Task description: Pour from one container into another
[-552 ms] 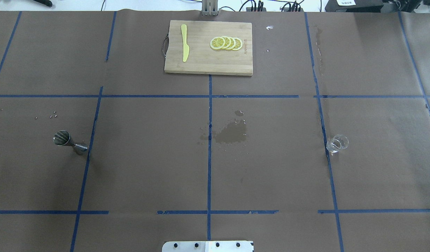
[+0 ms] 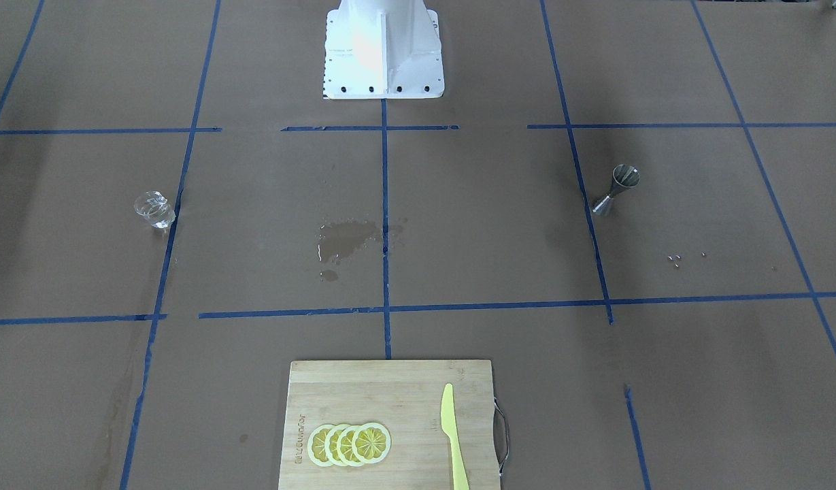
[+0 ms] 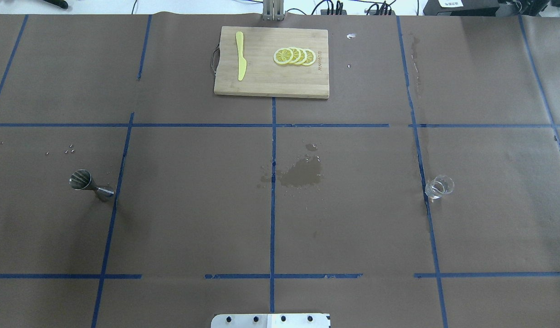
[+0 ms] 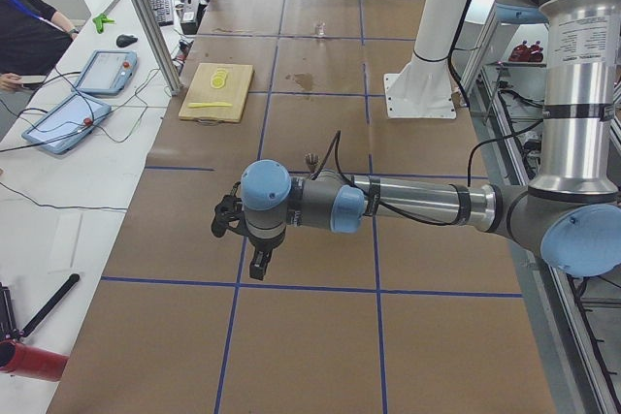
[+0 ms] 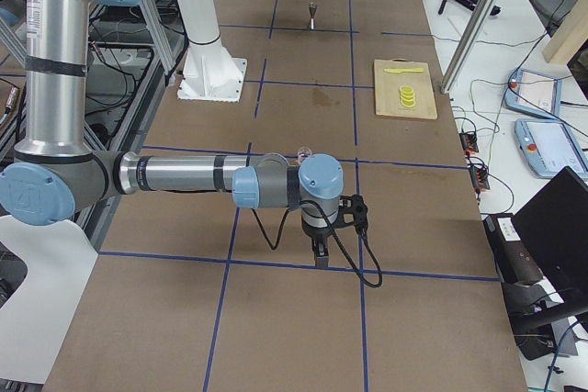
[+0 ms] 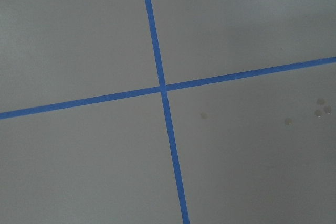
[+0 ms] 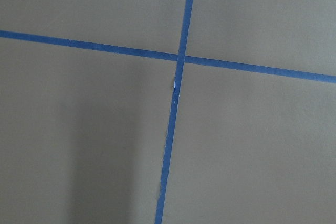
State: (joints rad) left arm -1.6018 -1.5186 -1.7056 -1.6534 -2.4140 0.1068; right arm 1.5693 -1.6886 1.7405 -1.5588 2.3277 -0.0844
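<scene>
Zero pours done: we noted steel jigger (image 3: pixel 86 181) and clear cup (image 3: pixel 439 187) untouched, well apart; left fingers (image 4: pixel 260 263) and right fingers (image 5: pixel 318 252): open and empty.

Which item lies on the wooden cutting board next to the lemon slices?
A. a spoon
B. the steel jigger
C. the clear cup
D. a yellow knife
D: in the overhead view the yellow knife lies on the cutting board beside the lemon slices, while the jigger and the cup stand elsewhere on the table.
</scene>
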